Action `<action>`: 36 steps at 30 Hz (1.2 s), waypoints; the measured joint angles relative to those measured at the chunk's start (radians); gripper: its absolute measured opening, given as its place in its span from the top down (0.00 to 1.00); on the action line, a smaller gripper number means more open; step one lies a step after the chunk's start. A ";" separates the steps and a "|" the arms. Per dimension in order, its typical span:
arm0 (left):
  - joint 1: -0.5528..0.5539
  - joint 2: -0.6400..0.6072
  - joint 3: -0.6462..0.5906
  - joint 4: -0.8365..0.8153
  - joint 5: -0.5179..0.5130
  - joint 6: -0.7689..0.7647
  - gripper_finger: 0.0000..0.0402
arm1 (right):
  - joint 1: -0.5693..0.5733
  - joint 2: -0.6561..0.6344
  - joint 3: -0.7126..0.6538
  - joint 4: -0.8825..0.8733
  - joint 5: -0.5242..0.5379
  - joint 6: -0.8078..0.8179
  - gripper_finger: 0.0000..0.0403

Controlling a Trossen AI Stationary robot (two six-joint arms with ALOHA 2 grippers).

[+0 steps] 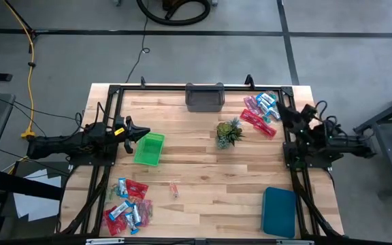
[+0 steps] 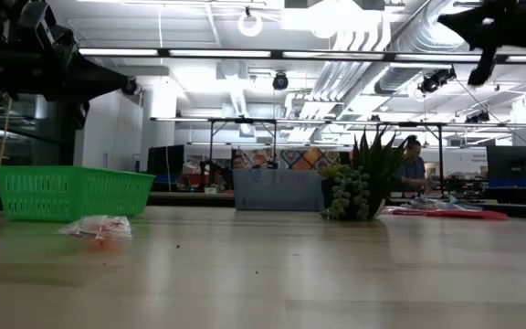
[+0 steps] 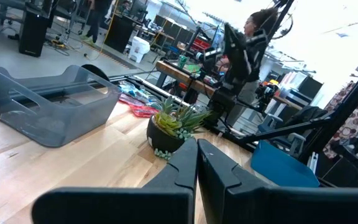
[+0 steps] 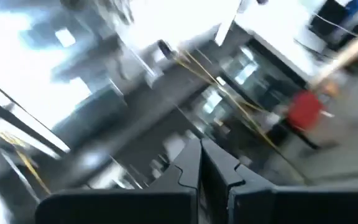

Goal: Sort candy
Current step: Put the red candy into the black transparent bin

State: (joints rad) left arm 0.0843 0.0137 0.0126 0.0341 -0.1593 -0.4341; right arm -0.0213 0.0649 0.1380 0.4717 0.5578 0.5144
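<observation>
Candy lies in two heaps on the bench [image 1: 203, 184]: one pile [image 1: 128, 207] near the front left corner, another [image 1: 260, 112] near the back right corner, and a single clear-wrapped piece [image 1: 174, 189] lies alone toward the front middle. Left pincer [image 1: 141, 134], fingers together and holding nothing, hovers at the left edge just beside a green basket [image 1: 149, 149]. Right pincer [image 1: 286, 114], also closed and empty, sits at the right edge close to the back heap. A grey bin [image 1: 204, 97] stands at the back edge, a small plant [image 1: 229, 133] near the middle, and a teal lid [image 1: 280, 211] at the front right corner.
</observation>
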 joint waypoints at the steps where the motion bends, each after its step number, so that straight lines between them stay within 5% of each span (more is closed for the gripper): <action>1: 0.000 0.000 0.000 0.000 0.000 0.000 1.00 | -0.012 0.031 0.048 -0.103 0.000 0.000 1.00; 7: 0.000 0.000 0.000 0.000 0.000 0.000 1.00 | -0.160 0.301 0.387 -0.832 0.020 0.081 0.89; 14: 0.000 0.000 0.000 0.000 0.000 0.000 1.00 | -0.379 0.707 0.618 -1.362 -0.220 0.176 0.61; 18: 0.000 0.000 0.000 0.000 0.000 0.000 1.00 | -0.491 0.941 0.678 -1.470 -0.378 0.129 0.52; 24: 0.000 0.000 0.000 0.000 0.000 0.000 1.00 | -0.614 1.212 0.715 -1.543 -0.479 -0.019 0.49; 36: 0.000 0.000 0.000 0.000 0.000 0.000 1.00 | -0.686 1.431 0.723 -1.553 -0.490 -0.201 0.49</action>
State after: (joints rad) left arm 0.0843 0.0138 0.0126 0.0341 -0.1596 -0.4341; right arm -0.7074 1.4958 0.8612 -1.0810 0.0681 0.3138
